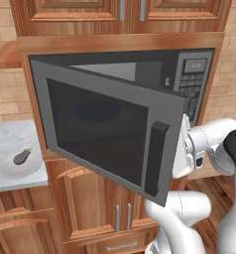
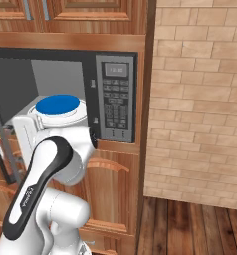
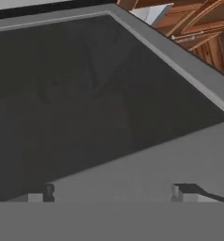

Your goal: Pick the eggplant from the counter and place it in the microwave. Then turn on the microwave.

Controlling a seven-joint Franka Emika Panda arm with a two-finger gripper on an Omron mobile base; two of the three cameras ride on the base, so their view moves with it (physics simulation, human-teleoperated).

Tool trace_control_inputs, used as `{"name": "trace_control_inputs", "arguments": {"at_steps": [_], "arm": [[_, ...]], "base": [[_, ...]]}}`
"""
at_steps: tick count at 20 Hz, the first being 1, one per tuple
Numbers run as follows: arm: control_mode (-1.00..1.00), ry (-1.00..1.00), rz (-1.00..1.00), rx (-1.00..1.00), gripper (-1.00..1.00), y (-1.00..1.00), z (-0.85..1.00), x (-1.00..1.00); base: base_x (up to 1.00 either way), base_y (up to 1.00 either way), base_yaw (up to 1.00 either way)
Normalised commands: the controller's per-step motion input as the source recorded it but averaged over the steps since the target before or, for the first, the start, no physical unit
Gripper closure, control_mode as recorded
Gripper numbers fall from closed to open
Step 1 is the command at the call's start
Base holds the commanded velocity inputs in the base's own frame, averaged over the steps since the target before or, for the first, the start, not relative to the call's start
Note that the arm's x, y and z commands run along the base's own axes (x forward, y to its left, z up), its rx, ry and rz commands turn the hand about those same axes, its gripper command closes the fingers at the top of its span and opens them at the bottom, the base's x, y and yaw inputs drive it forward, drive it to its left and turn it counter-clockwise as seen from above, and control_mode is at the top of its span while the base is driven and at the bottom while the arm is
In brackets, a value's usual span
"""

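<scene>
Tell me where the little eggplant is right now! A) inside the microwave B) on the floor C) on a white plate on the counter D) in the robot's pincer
C: the eggplant lies on a white plate on the counter, left of the microwave, whose door stands swung open.

Small dark purple eggplant [image 1: 22,157] lying on a white plate [image 1: 11,171] on the marbled desk [image 1: 8,136], grey microwave [image 1: 189,74] with dark glass door [image 1: 100,126] swung open
</scene>
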Motion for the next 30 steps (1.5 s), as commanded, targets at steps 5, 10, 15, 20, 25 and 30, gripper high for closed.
{"name": "trace_control_inputs", "arguments": {"at_steps": [5,10,15,20,25,30], "arm": [[-1.00,0.01,0.07,0.06,-1.00,0.25,-0.02,-0.20],[-1.00,0.00,0.06,0.06,-1.00,0.29,-0.04,-0.24],[-1.00,0.00,0.06,0.07,-1.00,0.30,-0.05,-0.24],[-1.00,0.00,0.07,0.06,-1.00,0.33,-0.06,-0.25],[-1.00,0.00,0.07,0.05,-1.00,0.34,-0.07,-0.27],[-1.00,0.00,0.07,0.06,-1.00,0.35,-0.07,-0.25]], "base": [[0.00,0.00,0.00],[0.00,0.00,0.00],[0.00,0.00,0.00],[0.00,0.00,0.00],[0.00,0.00,0.00],[0.00,0.00,0.00]]}}
